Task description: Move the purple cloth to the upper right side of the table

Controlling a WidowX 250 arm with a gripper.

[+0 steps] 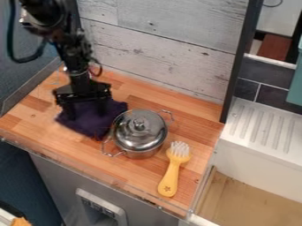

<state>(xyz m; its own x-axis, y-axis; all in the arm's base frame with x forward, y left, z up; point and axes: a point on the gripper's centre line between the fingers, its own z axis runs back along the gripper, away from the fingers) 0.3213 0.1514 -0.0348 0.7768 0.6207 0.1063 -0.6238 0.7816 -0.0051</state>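
The black fingers [87, 112] stand wide apart over the crumpled dark purple cloth [92, 120], with nothing clamped between them; the cloth lies on the left part of the wooden surface [133, 172], close beside the lidded shiny metal pot [140, 132]. I judge the grasp is the step in hand; I want both tips low enough to gather a thick fold as they close, without pressing hard into the wood. Then I should lift straight up until the trailing edge clears the pot's looped handles; a low drag rightward could snag them and tug the pot along.
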